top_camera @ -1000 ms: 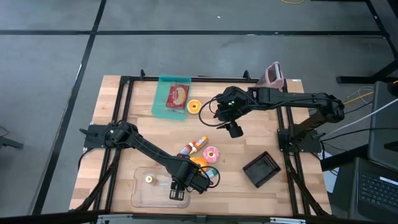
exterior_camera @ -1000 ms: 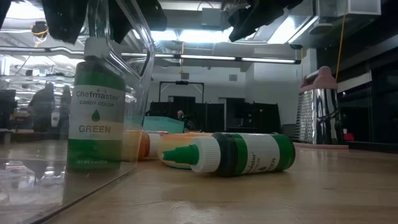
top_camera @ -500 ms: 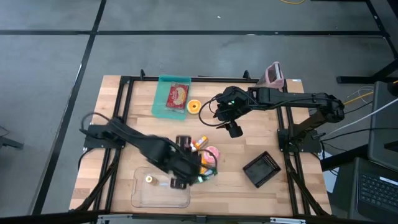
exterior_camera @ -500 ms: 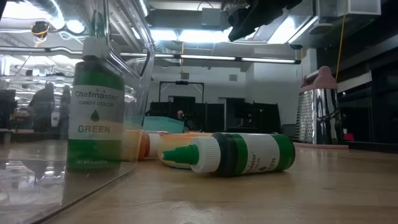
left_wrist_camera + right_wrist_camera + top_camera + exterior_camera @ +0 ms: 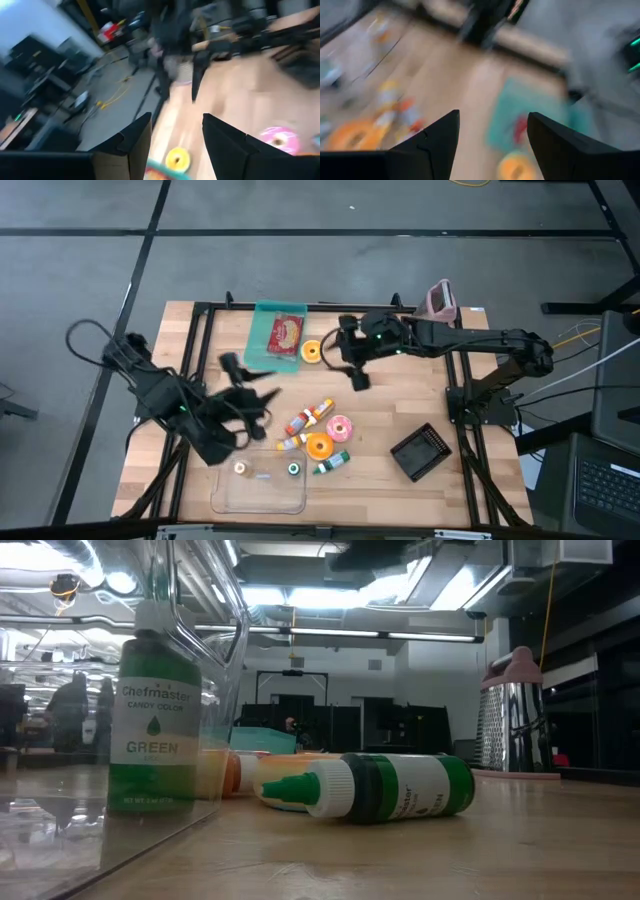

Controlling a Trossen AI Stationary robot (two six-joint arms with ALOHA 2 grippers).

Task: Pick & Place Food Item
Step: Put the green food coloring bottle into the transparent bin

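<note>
A green-capped bottle (image 5: 293, 469) (image 5: 157, 710) stands upright on its base in the clear tray (image 5: 228, 492), beside a yellow-capped bottle (image 5: 240, 468). A second green bottle (image 5: 332, 463) (image 5: 385, 785) lies on its side on the table by the tray. My left gripper (image 5: 250, 385) (image 5: 175, 120) hangs raised over the table's left part, open, with nothing between its fingers. My right gripper (image 5: 352, 375) (image 5: 492, 117) hovers open over the far middle, near the yellow donut (image 5: 312, 351).
An orange donut (image 5: 319, 445), a pink donut (image 5: 339, 426) and small bottles (image 5: 308, 417) lie at the table's middle. A teal tray (image 5: 262, 345) with a red item sits at the far side. A black container (image 5: 421, 451) lies near right, a grater (image 5: 439, 300) far right.
My left gripper has risen out of the clear tray and swung toward the table's left and far side, turning about as it went; the green-capped bottle stays standing in the tray. My right gripper has tipped and shifted a little toward the teal tray.
</note>
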